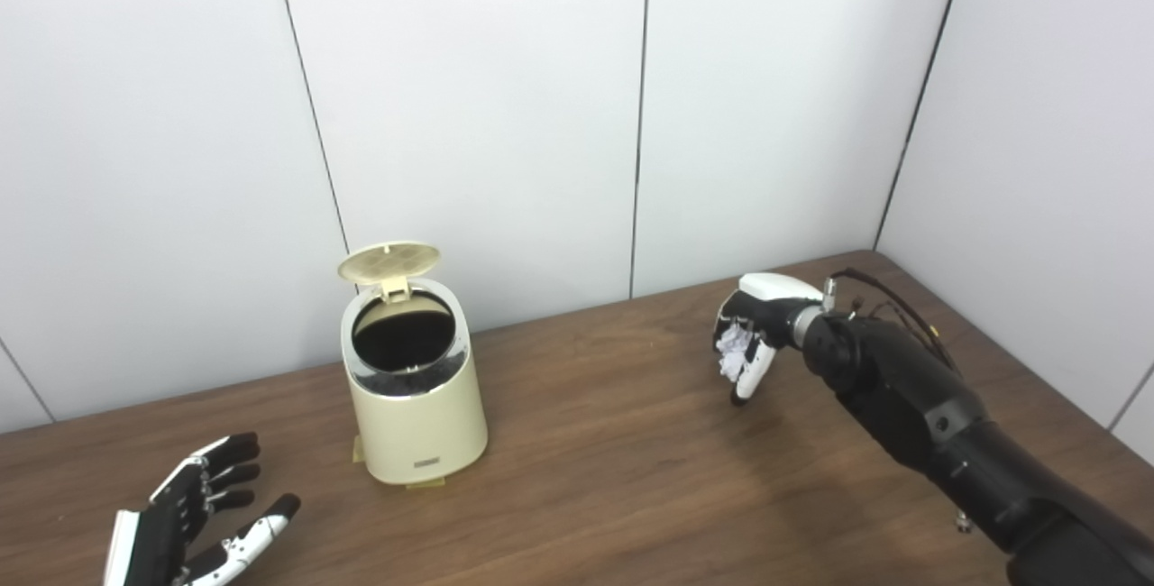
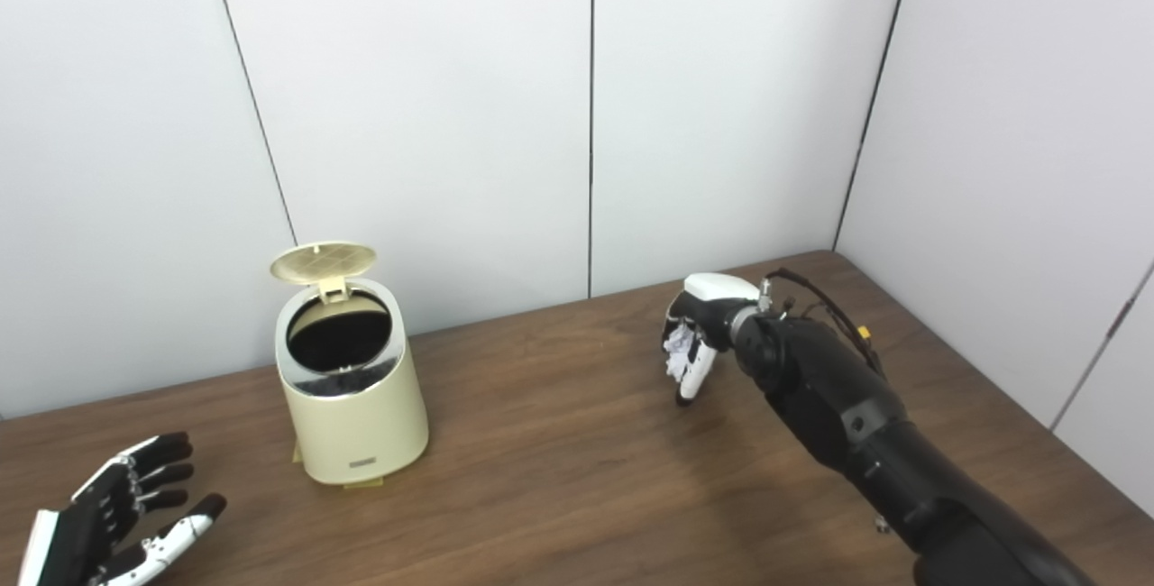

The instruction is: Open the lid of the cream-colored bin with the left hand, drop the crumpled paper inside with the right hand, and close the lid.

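Note:
The cream-colored bin (image 1: 416, 415) stands on the wooden table toward the left, near the wall. Its lid (image 1: 389, 262) is tipped up and back, so the dark inside shows. My right hand (image 1: 750, 334) is out over the table's right part, well to the right of the bin, shut on the white crumpled paper (image 1: 735, 344). My left hand (image 1: 194, 518) rests low at the front left, fingers spread and holding nothing, a short way left of the bin.
White wall panels close off the back and the right side of the table (image 1: 595, 478). The right arm (image 1: 938, 424) reaches in across the table's right part. Bare brown tabletop lies between the bin and the right hand.

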